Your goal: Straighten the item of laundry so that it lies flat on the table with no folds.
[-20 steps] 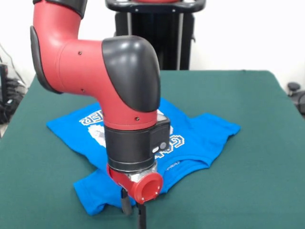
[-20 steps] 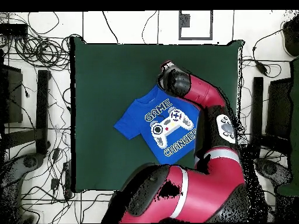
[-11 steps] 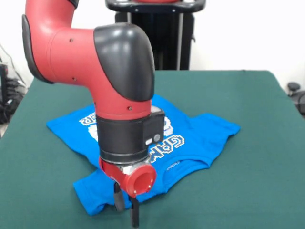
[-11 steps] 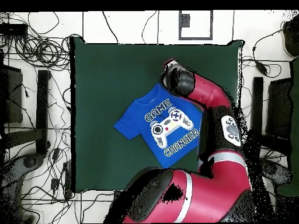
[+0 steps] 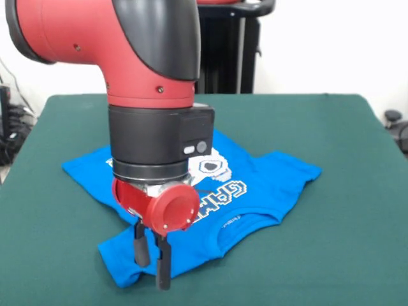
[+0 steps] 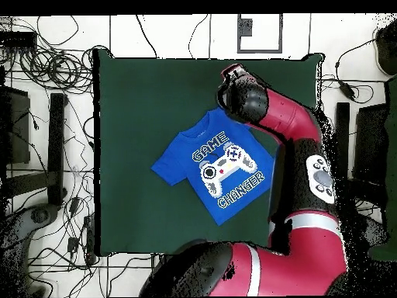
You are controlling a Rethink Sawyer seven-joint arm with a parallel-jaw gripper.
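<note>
The item of laundry is a bright blue T-shirt lying print-up on the green table. It is mostly spread out, with a sleeve sticking out at the near left and small wrinkles by the collar. My gripper hangs above the bare table in front of that near sleeve. It is open, its two black fingers a little apart with nothing between them. In the overhead view the shirt lies diagonally on the table, and the arm's wrist covers its upper right corner and the gripper.
A black stand rises behind the table. Cables and dark equipment crowd the floor on both sides of the table. The red arm runs along the table's right side in the overhead view.
The arm has risen and shifted left in the front view, carrying the gripper higher above the bare table in front of the near sleeve. The shirt has not moved.
</note>
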